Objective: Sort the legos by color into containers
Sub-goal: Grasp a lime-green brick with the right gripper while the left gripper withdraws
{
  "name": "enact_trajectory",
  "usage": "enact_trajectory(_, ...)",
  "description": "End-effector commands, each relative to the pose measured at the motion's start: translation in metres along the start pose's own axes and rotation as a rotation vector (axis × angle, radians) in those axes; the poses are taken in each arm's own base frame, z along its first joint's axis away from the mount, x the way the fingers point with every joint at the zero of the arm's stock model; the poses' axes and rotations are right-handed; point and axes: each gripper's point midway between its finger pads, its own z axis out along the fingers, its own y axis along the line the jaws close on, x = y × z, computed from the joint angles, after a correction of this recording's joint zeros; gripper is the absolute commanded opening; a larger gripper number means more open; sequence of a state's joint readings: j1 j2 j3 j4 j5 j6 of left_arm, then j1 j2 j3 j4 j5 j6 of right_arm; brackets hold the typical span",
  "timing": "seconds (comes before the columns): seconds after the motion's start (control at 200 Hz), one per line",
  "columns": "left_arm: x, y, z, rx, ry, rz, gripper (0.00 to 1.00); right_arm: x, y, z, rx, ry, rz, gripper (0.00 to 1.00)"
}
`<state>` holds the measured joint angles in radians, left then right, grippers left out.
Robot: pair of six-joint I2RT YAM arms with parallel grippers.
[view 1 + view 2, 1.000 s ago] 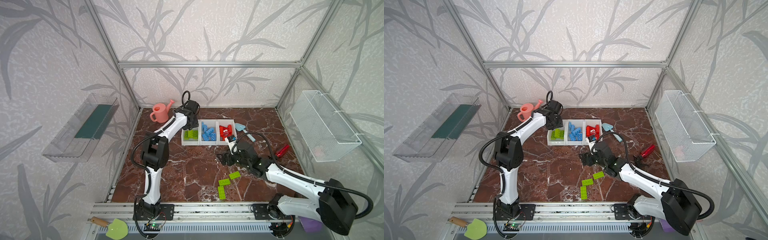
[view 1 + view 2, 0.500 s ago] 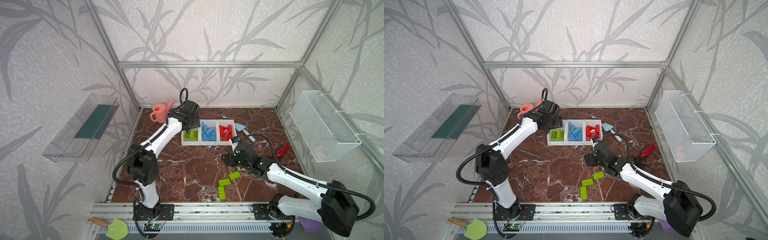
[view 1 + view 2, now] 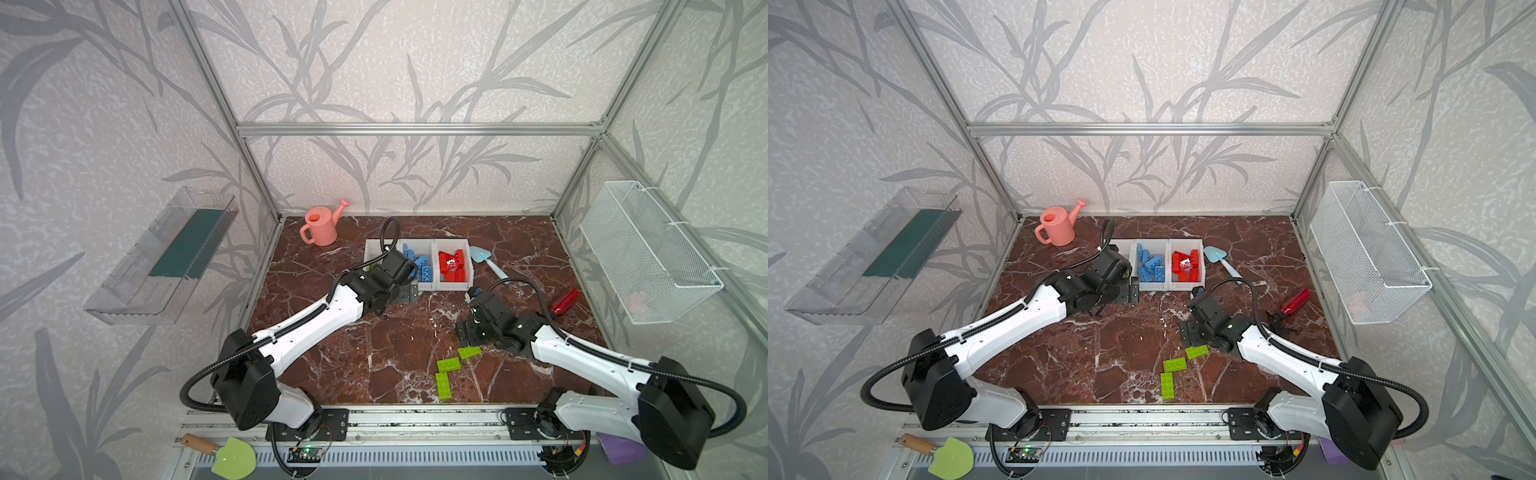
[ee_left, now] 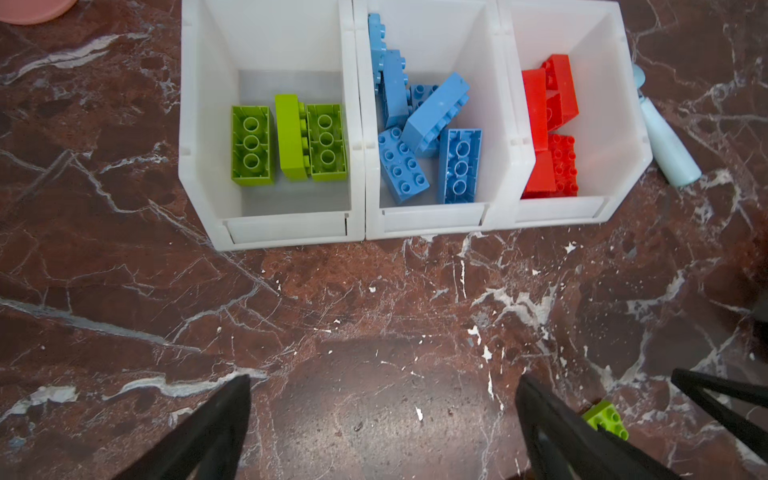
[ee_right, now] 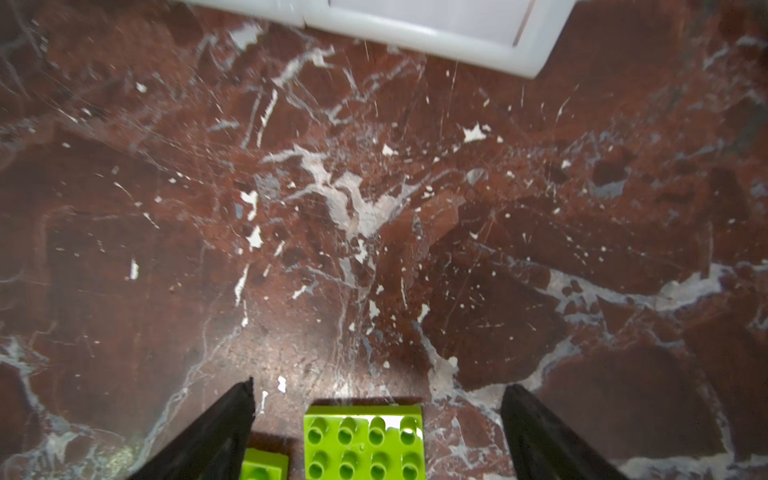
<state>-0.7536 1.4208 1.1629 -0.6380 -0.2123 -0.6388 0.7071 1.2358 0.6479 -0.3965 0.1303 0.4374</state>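
1. Three white containers (image 4: 432, 218) stand joined in a row at the back of a red-brown marble surface (image 3: 374, 340). In the left wrist view one holds green legos (image 4: 291, 141), the middle one blue legos (image 4: 432, 112), and the last red legos (image 4: 548, 124)
2. Three more lime pieces lie close together near the front of the surface, well apart from the containers: a first green brick (image 3: 469, 352), a second green brick (image 3: 449, 365) and a third green brick (image 3: 444, 386)
3. The right claw (image 5: 376, 386) hangs just above the first green brick, its jaws spread wide and holding nothing. In the right wrist view the brick sits between the two fingers, untouched, set back from the fingertips toward the wrist
4. The brick's long axis, four studs, runs across the gap from finger to finger, so closing here would likely pinch its short ends. The gap looks wide enough to take it
5. The left claw (image 4: 382, 378) hovers over bare surface just in front of the containers, jaws wide and empty. The right arm is plainly the nearer one to the loose bricks
6. Only green pieces appear unsorted; they belong in the container with the green legos
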Motion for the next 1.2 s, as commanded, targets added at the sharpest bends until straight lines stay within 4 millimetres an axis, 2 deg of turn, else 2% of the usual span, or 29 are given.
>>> enact_trajectory(0.0, 0.004, 0.007, -0.008, -0.01, -0.053, -0.022, 0.99, 0.012, -0.003, 0.006, 0.027, 0.065, -0.009, 0.93)
enact_trajectory(0.24, 0.03, 0.019, -0.014, 0.01, -0.07, -0.038, 0.99, 0.031, -0.007, 0.016, 0.055, 0.13, -0.028, 0.9)
enact_trajectory(0.42, 0.042, 0.027, -0.015, -0.004, -0.061, -0.032, 0.99, 0.041, -0.006, 0.019, 0.08, 0.148, -0.034, 0.89)
enact_trajectory(0.705, 0.05, 0.032, -0.013, -0.014, -0.053, -0.031, 0.99, 0.054, -0.006, 0.021, 0.14, 0.175, -0.068, 0.89)
enact_trajectory(0.92, 0.056, 0.033, -0.01, -0.015, -0.041, -0.043, 0.99, 0.058, -0.005, 0.022, 0.134, 0.184, -0.062, 0.79)
enact_trajectory(1.195, 0.056, 0.039, -0.02, -0.009, -0.055, -0.058, 0.99, 0.066, -0.001, 0.027, 0.129, 0.248, -0.071, 0.76)
